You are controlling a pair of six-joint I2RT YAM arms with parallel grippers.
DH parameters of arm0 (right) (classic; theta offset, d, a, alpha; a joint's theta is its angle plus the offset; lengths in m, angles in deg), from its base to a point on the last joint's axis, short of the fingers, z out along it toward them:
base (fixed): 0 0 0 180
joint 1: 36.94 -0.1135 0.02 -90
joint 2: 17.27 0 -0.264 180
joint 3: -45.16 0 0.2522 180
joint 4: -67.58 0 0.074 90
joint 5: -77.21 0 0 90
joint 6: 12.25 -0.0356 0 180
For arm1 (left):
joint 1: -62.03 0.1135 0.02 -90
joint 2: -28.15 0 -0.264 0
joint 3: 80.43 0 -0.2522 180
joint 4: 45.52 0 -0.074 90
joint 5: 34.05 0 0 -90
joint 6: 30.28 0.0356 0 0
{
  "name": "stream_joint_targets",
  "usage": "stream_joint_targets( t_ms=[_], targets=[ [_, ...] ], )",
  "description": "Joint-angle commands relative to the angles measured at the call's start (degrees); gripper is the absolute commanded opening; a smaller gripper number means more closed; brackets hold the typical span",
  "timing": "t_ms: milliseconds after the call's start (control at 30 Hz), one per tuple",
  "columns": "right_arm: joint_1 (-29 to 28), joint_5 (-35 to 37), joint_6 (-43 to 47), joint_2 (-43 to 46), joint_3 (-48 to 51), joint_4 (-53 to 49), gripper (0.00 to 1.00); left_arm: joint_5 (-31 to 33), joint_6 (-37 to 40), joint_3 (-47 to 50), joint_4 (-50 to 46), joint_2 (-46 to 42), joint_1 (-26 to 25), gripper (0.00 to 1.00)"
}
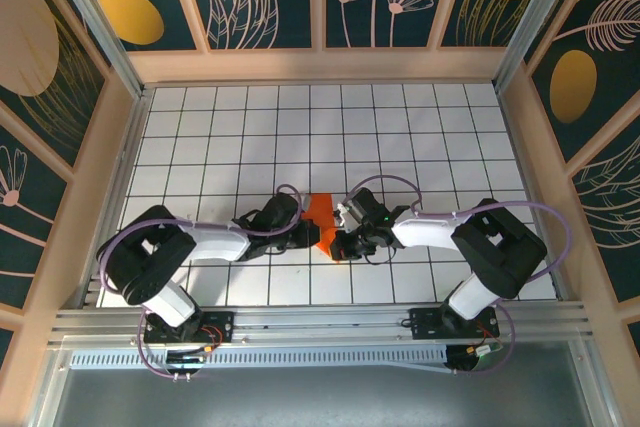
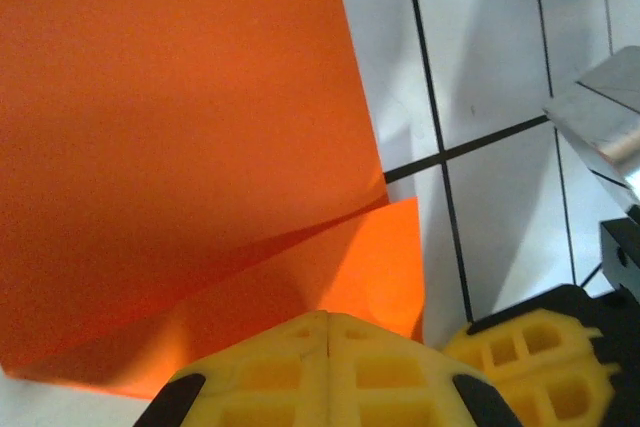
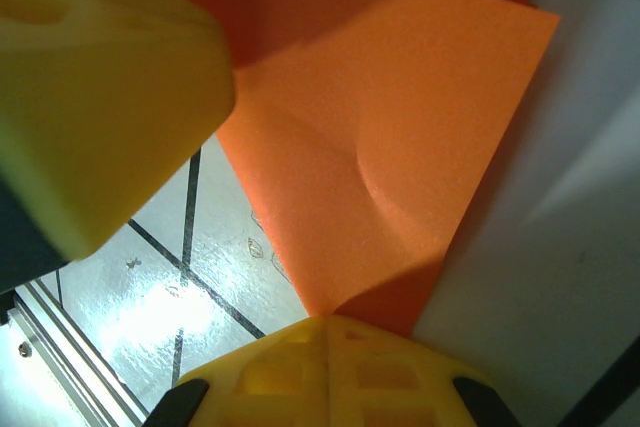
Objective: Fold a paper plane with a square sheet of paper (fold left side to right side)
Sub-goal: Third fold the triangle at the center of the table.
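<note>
One bright orange folded paper sheet (image 1: 322,215) (image 2: 180,147) (image 3: 400,127) lies on the white gridded desk (image 1: 420,127), midway between its side edges and toward the near edge. Two layers overlap along a slanted crease. Left end effector (image 1: 305,235) (image 2: 330,347): fingers together at the sheet's edge; pinch not discernible. Right end effector (image 1: 338,245) (image 3: 325,347): fingers together, clamped on one corner.

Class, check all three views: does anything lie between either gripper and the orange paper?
Nothing visible does. The left gripper and the right gripper each have their fingertips shut right at the edge of the square sheet of paper. Whether they are actually pinching it cannot be told.
</note>
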Motion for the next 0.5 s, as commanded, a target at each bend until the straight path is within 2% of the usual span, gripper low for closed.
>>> stream_joint_targets(
  t_ms=[0,467],
  targets=[
    [-0.28,8.87,-0.40,-2.59,2.08,-5.46,0.00,1.37,-1.20,-1.14,-1.86,2.03,-0.32,0.05],
    [-0.41,4.35,-2.35,1.70,-6.29,-2.49,0.00,3.14,-1.24,-1.38,-4.74,4.74,-0.33,0.00]
  ],
)
